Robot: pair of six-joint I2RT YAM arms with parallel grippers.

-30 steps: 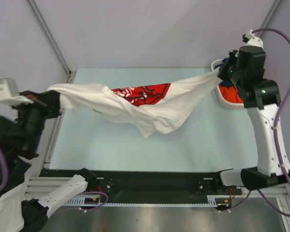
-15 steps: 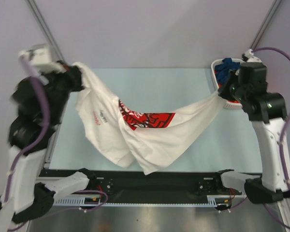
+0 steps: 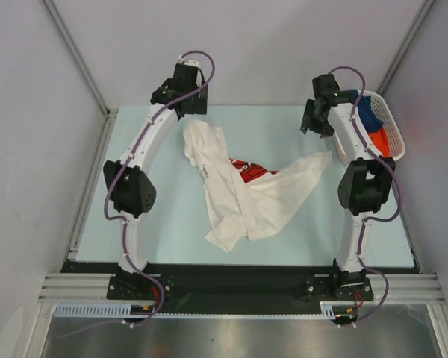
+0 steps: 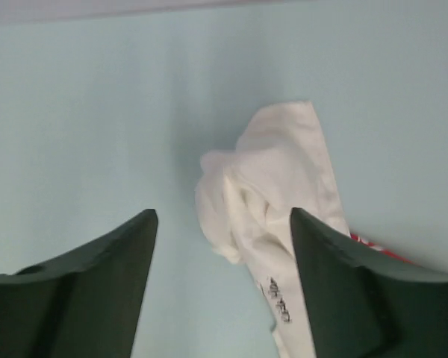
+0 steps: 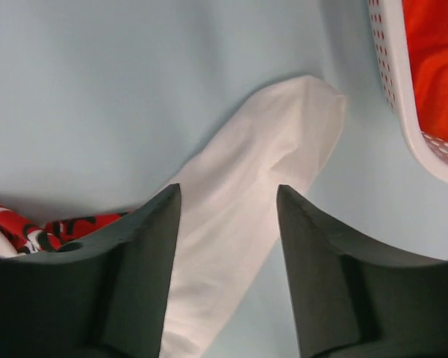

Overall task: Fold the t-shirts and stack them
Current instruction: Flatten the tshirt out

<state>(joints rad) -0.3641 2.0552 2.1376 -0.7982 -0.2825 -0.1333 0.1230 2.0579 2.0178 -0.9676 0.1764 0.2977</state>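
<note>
A white t-shirt (image 3: pixel 243 198) with a red print (image 3: pixel 248 168) lies crumpled on the pale blue table, spread from back left to front centre, one end reaching right. My left gripper (image 3: pixel 188 109) hovers open above its back-left end; the left wrist view shows white cloth (image 4: pixel 284 171) on the table below the open gripper (image 4: pixel 222 212), not held. My right gripper (image 3: pixel 317 119) hangs open over the shirt's right end (image 5: pixel 276 142), its jaws (image 5: pixel 228 188) apart with nothing held. Orange (image 3: pixel 381 140) and dark blue (image 3: pixel 366 109) t-shirts lie in the basket.
A white lattice basket (image 3: pixel 395 140) stands at the table's back right, right of my right arm; its wall (image 5: pixel 392 82) shows in the right wrist view with orange cloth (image 5: pixel 437 60) inside. Grey walls enclose the table at back and sides.
Both grippers have opened and let go of the white t-shirt, which has dropped from being stretched in the air onto the table. Both arms have swung inward over the table's back.
</note>
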